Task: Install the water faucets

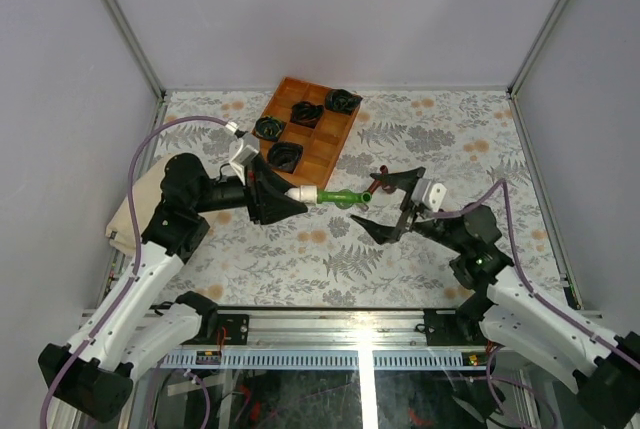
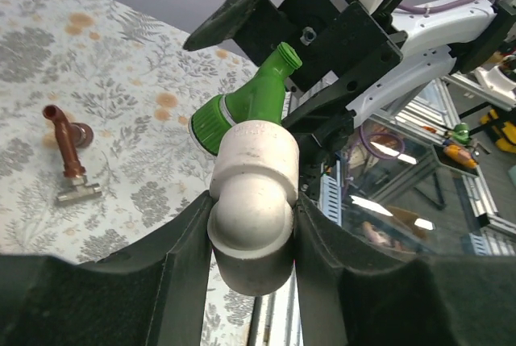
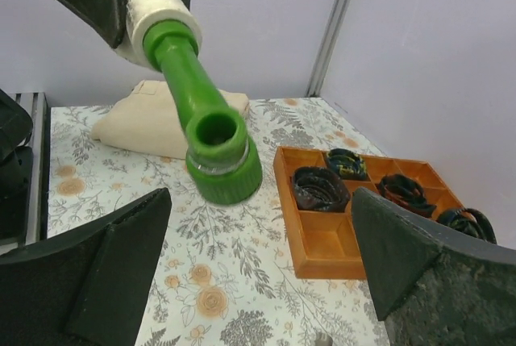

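- White elbow fitting (image 2: pixel 254 160) sits closest to the left wrist lens, pinched between the fingers of the left end effector (image 2: pixel 253 205). The green faucet (image 2: pixel 262 100) juts from its socket past the fingertips, so the elbow looks to be the steadied half of the joint.
- The right end effector (image 3: pixel 262 197) is spread wide and grips nothing. The green collar hangs just ahead of its gap, a stance suited to taking hold and turning.
- The red-brown faucet (image 2: pixel 68 148) lies loose on the bench (image 1: pixel 450 139), below and aside of the left end effector, not yet installed.
- A wooden tray (image 3: pixel 284 201) of coiled bundles (image 3: pixel 320 189) lies ahead-right of the right end effector, with bare bench between them for manoeuvre.
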Action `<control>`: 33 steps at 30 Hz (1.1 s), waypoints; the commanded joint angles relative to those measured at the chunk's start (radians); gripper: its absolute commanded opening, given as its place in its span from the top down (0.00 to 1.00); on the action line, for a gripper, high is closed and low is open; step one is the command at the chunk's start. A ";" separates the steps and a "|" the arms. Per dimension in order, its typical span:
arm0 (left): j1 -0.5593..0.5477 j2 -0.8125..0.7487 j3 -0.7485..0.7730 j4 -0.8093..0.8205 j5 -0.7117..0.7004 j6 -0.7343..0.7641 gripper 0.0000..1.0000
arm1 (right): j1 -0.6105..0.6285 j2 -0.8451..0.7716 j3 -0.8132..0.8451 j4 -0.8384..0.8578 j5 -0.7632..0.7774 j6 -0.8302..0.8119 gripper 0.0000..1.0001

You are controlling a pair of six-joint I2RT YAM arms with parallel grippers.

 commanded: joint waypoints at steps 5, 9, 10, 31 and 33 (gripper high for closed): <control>-0.003 0.027 -0.002 0.130 0.042 -0.063 1.00 | 0.020 0.249 0.144 0.296 -0.147 0.313 0.26; -0.003 0.017 -0.034 0.128 0.007 0.127 1.00 | 0.020 0.311 0.115 0.392 -0.142 0.750 0.64; -0.004 0.010 -0.044 0.119 -0.015 0.167 1.00 | 0.020 0.317 0.098 0.419 -0.145 0.855 0.71; -0.415 -0.213 -0.222 -0.147 -0.672 1.231 1.00 | 0.020 0.255 -0.072 0.630 -0.066 2.029 0.91; -0.445 -0.216 -0.224 -0.144 -0.722 1.238 1.00 | 0.020 0.208 -0.078 0.534 -0.043 1.987 0.85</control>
